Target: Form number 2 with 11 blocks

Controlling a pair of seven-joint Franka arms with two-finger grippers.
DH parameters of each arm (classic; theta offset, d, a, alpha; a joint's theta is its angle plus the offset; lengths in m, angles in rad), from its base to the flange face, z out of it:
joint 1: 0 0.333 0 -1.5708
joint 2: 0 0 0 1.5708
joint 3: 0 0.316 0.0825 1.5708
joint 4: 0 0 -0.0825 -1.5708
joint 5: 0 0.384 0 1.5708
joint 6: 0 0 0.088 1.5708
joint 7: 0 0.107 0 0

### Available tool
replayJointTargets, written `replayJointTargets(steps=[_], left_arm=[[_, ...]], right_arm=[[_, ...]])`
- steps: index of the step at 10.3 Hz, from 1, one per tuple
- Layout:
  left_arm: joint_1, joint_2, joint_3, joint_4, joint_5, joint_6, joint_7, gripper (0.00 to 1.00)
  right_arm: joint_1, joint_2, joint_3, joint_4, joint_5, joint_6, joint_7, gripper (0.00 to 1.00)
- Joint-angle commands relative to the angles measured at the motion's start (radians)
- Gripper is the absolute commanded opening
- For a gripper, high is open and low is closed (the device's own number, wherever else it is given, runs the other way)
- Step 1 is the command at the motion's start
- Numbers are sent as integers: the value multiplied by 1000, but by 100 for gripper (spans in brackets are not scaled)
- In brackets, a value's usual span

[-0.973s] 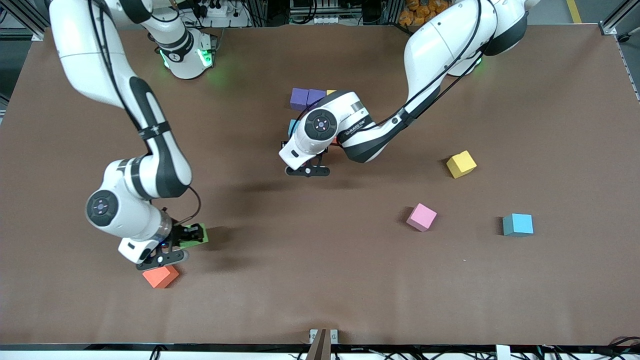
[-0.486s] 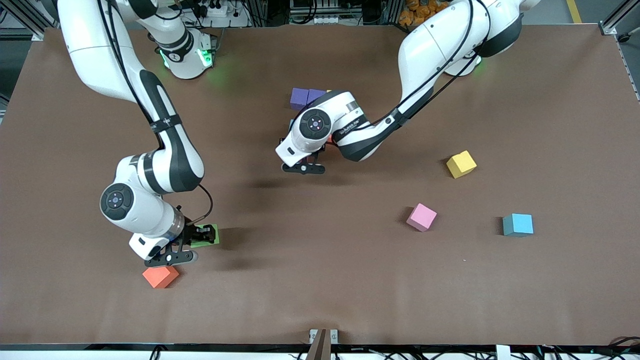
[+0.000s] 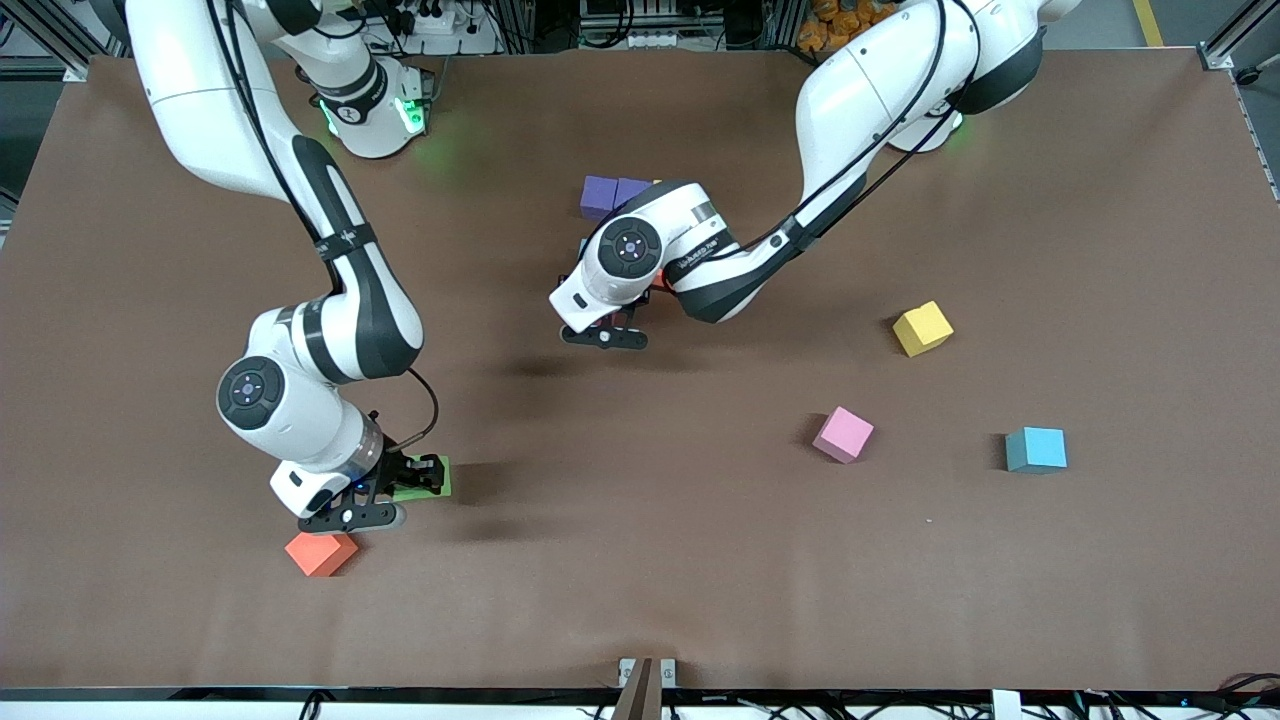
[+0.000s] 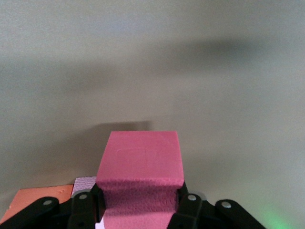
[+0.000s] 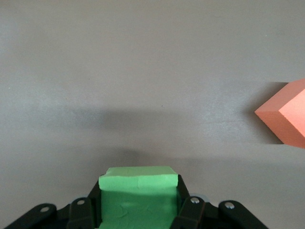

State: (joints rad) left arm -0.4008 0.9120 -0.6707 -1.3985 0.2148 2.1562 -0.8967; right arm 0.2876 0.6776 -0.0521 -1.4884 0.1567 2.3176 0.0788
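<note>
two purple blocks [image 3: 614, 194], two pink blocks [image 3: 843, 434], one green block [image 5: 138, 195]

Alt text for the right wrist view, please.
The right gripper is shut on a green block above the bare brown table. An orange block rests on the table at the view's edge.

The front camera looks steeply down across the whole table [image 3: 700, 600] toward the arms' bases. Each wrist camera sits close above its own gripper; the orange block [image 3: 320, 553] [image 5: 286, 112] shows in both front and right wrist views.
</note>
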Motion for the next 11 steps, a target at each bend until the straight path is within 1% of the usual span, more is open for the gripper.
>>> replayJointTargets(steps=[1,6,7,8,9,10,11], left_arm=[[-27,5,16,19,-29,1,41,6],[-32,18,26,29,-29,8,59,8],[-30,24,26,36,-32,8,58,11],[-30,31,25,39,-32,8,59,11],[-32,37,25,47,-32,8,59,11],[-32,44,25,50,-38,8,59,11],[-32,51,25,55,-49,10,59,11]], right_arm=[[19,-21,0,-24,-16,8,42,34],[21,-23,1,-27,-14,9,67,34],[21,-23,1,-26,-14,9,67,34],[21,-23,1,-26,-14,9,67,34],[21,-23,1,-26,-6,8,67,34],[37,-23,-2,-27,26,6,67,34],[47,-26,-6,-33,30,6,75,34]])
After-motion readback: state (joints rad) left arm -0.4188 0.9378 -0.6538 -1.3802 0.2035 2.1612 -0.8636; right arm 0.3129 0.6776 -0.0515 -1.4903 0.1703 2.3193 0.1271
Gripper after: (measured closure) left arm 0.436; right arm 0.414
